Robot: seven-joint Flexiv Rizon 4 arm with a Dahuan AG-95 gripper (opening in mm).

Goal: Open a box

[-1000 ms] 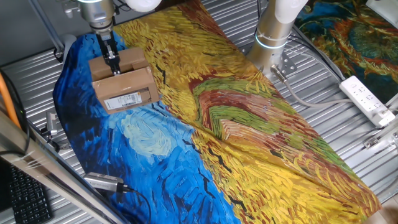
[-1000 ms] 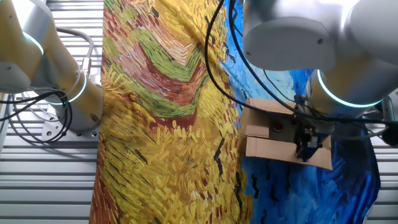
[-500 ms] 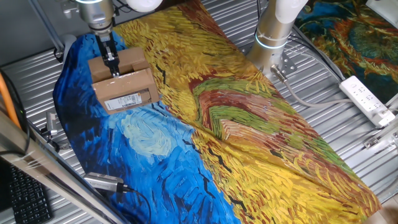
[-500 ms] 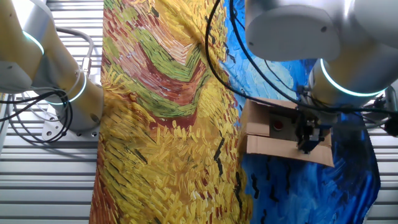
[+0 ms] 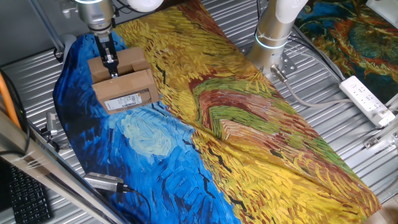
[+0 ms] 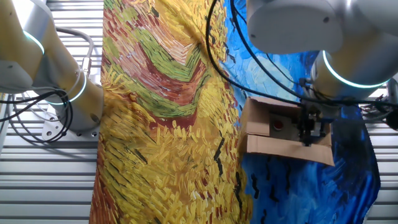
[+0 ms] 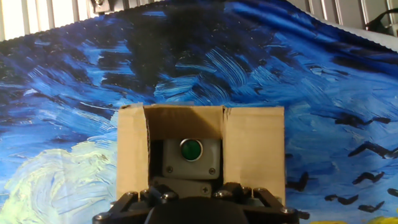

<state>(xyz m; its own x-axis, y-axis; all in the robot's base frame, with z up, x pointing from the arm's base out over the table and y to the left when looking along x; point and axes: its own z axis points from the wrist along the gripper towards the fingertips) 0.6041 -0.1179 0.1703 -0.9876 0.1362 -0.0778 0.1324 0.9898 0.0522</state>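
Observation:
The box (image 5: 124,83) is small brown cardboard with a white barcode label (image 5: 129,99) on its near side. It sits on the blue part of the painted cloth (image 5: 143,140). My gripper (image 5: 112,67) stands upright over the box top, its thin fingers partly open, tips at the flaps. In the other fixed view the gripper (image 6: 307,135) is at the right part of the box (image 6: 273,140). In the hand view the box (image 7: 255,152) shows two flaps spread apart. Between them lies a grey housing with a green button (image 7: 191,149). Only the gripper (image 7: 194,194) base shows there.
A second robot arm's base (image 5: 272,34) stands at the back beside the yellow cloth. A white power strip (image 5: 368,98) lies at the right. A metal tool (image 5: 104,182) rests near the cloth's front left edge. Ribbed metal table (image 5: 37,68) surrounds the cloth.
The gripper has shifted slightly across the box top, toward the near left side in one fixed view and rightward in the other. The box stays in place.

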